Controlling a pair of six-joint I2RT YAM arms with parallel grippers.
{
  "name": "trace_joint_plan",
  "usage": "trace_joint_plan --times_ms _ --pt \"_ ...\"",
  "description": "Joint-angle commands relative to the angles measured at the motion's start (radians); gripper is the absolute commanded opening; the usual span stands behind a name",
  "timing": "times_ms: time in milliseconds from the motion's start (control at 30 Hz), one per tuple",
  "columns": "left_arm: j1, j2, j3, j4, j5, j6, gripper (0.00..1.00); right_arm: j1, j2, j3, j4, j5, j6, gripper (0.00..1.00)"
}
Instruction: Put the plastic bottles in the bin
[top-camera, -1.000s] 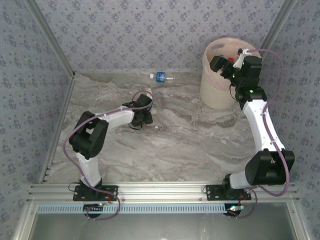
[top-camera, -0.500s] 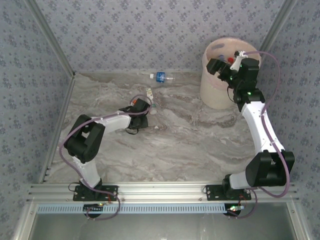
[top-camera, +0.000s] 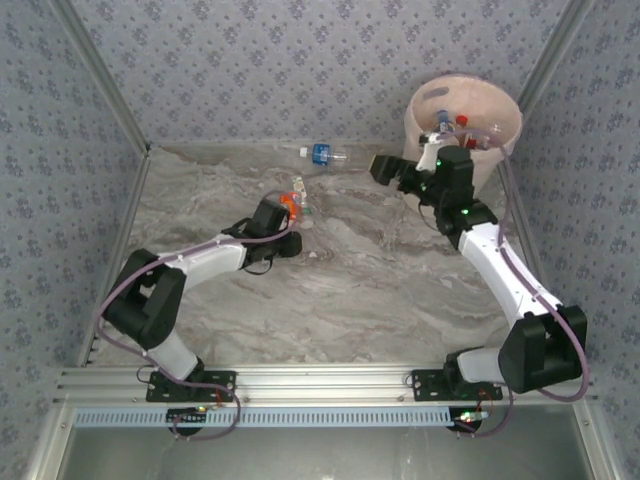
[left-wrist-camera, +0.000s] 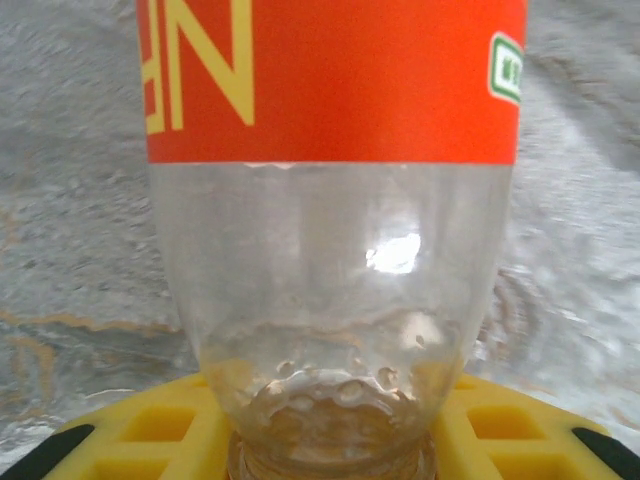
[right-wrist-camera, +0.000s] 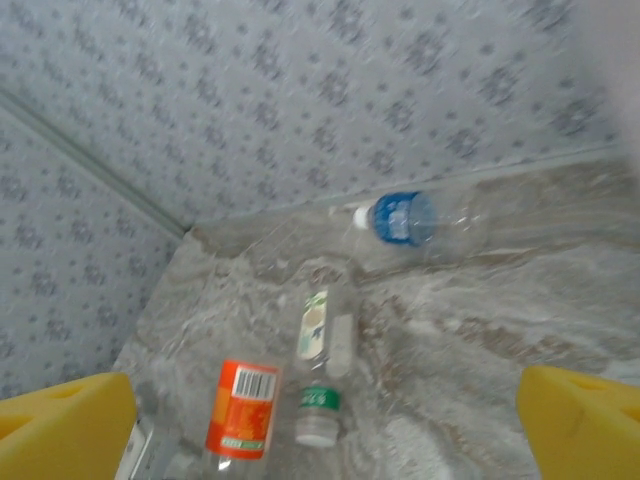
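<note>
Slightly higher than a second ago, the left gripper (top-camera: 283, 213) now clenches the orange-labelled bottle (left-wrist-camera: 330, 80): smooth clear plastic, its narrow end between waffle-moulded yellow fingers (left-wrist-camera: 140, 430). Swung out of the round cream bin (top-camera: 465, 79), the right gripper (top-camera: 388, 167) hangs with its fingers (right-wrist-camera: 62, 420) spread apart and empty. Ahead of them on the marbled table (top-camera: 380, 290) lie a blue-labelled bottle (right-wrist-camera: 405, 218) and a green-banded bottle (right-wrist-camera: 322, 345).

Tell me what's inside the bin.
In the bin, a few bottles, some red-capped, lie against the pink liner. The right arm covers its near side, so the rest is hidden.
</note>
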Motion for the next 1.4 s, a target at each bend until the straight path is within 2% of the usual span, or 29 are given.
trace_joint_plan --times_ms 0,67,133,300,400,500,633,833,967,1100,1200,1267,1367 --pt "0.018 -0.077 0.036 0.08 0.128 0.03 0.35 0.081 -0.002 -0.03 0.086 0.076 0.072 1.0" --pt "0.018 -0.104 0.043 0.12 0.173 0.021 0.34 0.115 0.031 -0.029 0.1 0.11 0.131 1.0" --pt "0.018 -0.127 0.037 0.186 0.241 0.016 0.34 0.126 0.063 -0.029 0.152 0.076 0.187 1.0" --pt "0.018 -0.141 0.055 0.314 0.468 0.02 0.34 0.135 0.162 0.005 0.338 -0.18 0.243 1.0" --pt "0.018 -0.14 0.054 0.399 0.568 -0.004 0.34 0.147 0.203 0.035 0.313 -0.212 0.223 1.0" --pt "0.018 -0.139 0.047 0.474 0.628 -0.028 0.34 0.147 0.235 0.037 0.374 -0.27 0.271 1.0" --pt "0.015 -0.135 0.051 0.488 0.642 -0.037 0.34 0.151 0.274 0.049 0.451 -0.381 0.292 1.0" --pt "0.006 -0.115 0.055 0.509 0.669 -0.051 0.34 0.15 0.298 0.063 0.449 -0.41 0.272 0.98" --pt "0.005 -0.099 0.062 0.509 0.686 -0.056 0.34 0.148 0.281 0.081 0.391 -0.378 0.226 0.87" --pt "0.004 -0.086 0.065 0.515 0.7 -0.061 0.34 0.149 0.265 0.078 0.393 -0.38 0.215 0.73" --pt "-0.001 -0.082 0.068 0.509 0.698 -0.06 0.34 0.148 0.257 0.069 0.395 -0.378 0.219 0.65" --pt "-0.002 -0.078 0.074 0.489 0.687 -0.062 0.38 0.147 0.248 0.059 0.402 -0.372 0.22 0.61" --pt "-0.001 -0.072 0.09 0.459 0.693 -0.073 0.56 0.138 0.237 0.056 0.381 -0.359 0.212 0.54"
